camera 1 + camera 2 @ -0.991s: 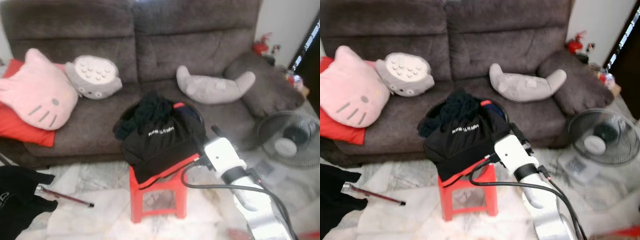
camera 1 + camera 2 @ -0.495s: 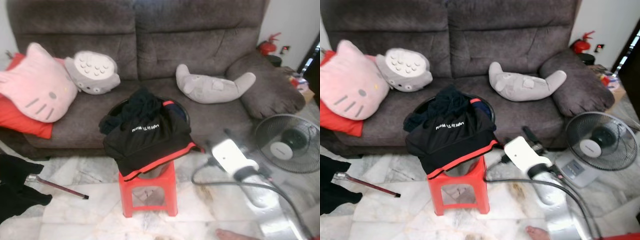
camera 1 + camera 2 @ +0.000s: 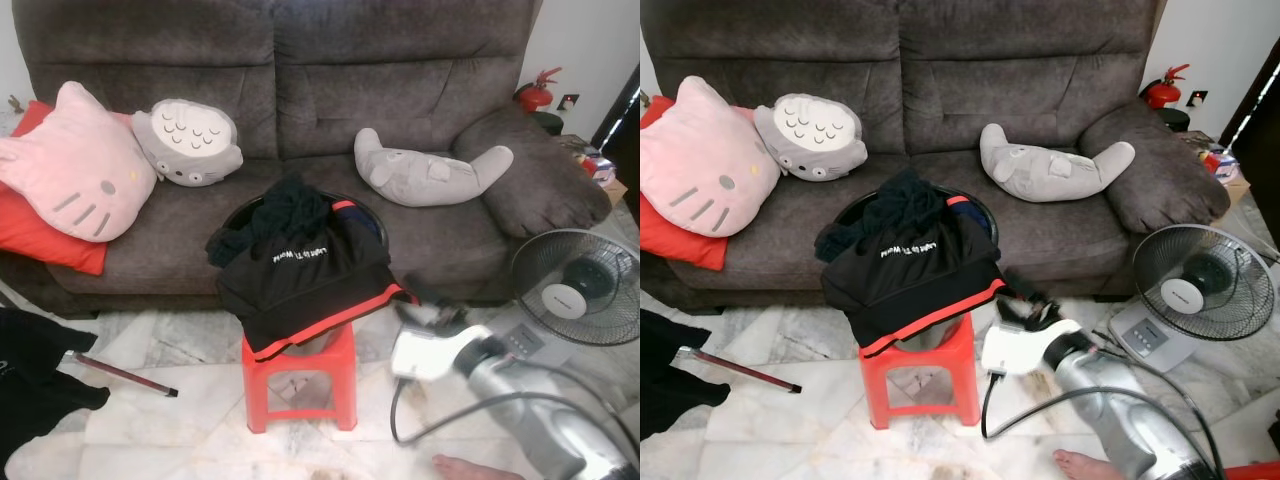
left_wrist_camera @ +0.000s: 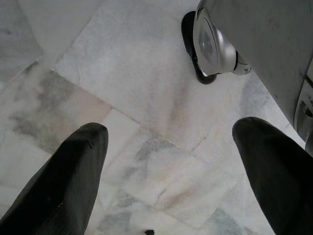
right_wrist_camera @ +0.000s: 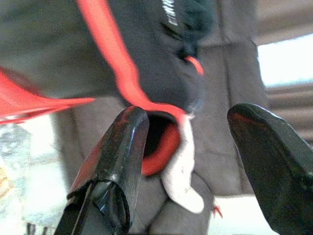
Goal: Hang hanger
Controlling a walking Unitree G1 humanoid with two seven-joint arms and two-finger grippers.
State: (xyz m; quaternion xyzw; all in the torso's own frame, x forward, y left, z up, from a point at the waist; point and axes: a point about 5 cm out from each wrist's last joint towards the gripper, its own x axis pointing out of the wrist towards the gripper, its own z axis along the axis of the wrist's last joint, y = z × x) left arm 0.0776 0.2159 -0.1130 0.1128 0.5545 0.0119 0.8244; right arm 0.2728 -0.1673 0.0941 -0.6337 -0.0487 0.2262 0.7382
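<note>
The robot's right pincer [image 3: 1025,305], its two long black fingers [image 5: 122,152] spread wide with nothing between them, reaches low toward the small red plastic stool [image 3: 925,372] on the pale marbled tile floor [image 3: 770,410], the silver arm blurred behind it. Just beyond the fingertips hangs the red-trimmed hem of a black garment with white lettering [image 3: 915,275], heaped over a round dark basket [image 3: 975,208] that sits on the stool; in the right wrist view the red trim [image 5: 122,73] runs just above the nearer finger without touching it. The left pincer [image 4: 168,147] hangs over the bare tiles beside the robot's own silver foot [image 4: 215,44], its fingers also well apart and holding nothing. Well away from the right pincer, across the stool on the robot's left, a thin dark red pole with a metal end [image 3: 735,368] lies flat on the floor, its end against a crumpled black cloth [image 3: 665,370]. Behind the stool stands a brown fabric sofa [image 3: 940,60] carrying a pink cat-face cushion [image 3: 700,160] on a red cushion [image 3: 670,235], a grey round plush [image 3: 812,135] and a grey curved plush [image 3: 1050,170]. Near the right arm stands a floor fan with a round wire guard [image 3: 1205,283], and a person's bare foot [image 3: 1085,464] shows at the frame edge.
</note>
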